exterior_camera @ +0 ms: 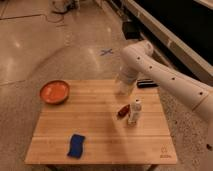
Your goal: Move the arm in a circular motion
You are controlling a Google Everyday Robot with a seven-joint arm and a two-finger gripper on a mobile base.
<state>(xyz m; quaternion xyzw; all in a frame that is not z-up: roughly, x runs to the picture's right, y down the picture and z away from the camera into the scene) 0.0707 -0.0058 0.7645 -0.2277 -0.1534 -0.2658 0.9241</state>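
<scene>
Camera view: you look down on a wooden table (100, 122) standing on a polished stone floor, with the gripper over the table's far edge, right of the middle.
Orange bowl (54, 92): well to the left of the gripper as you see it and a little nearer you, sitting by the table's far left corner.
Blue sponge (76, 145): left of the gripper and much nearer you, lying flat close to the front edge.
Floor mark (106, 51): a blue cross on the floor beyond the gripper, slightly to its left, past the table.
Gripper (124, 87): at the end of the arm, pointing down over the far edge of the table. You cannot tell whether it is released or clenched, nor whether it touches anything.
Red item (122, 111): on the table just in front of the gripper, toward you; you cannot tell what it is.
White bottle (135, 111): upright, just beside the red item on its right, nearer you than the gripper.
Black object (146, 83): low and oblong at the table's far edge, near the gripper on its right.
Arm (167, 82): glossy white, it enters from the right edge, rises leftward to a rounded joint above the gripper, then bends straight down to it.
</scene>
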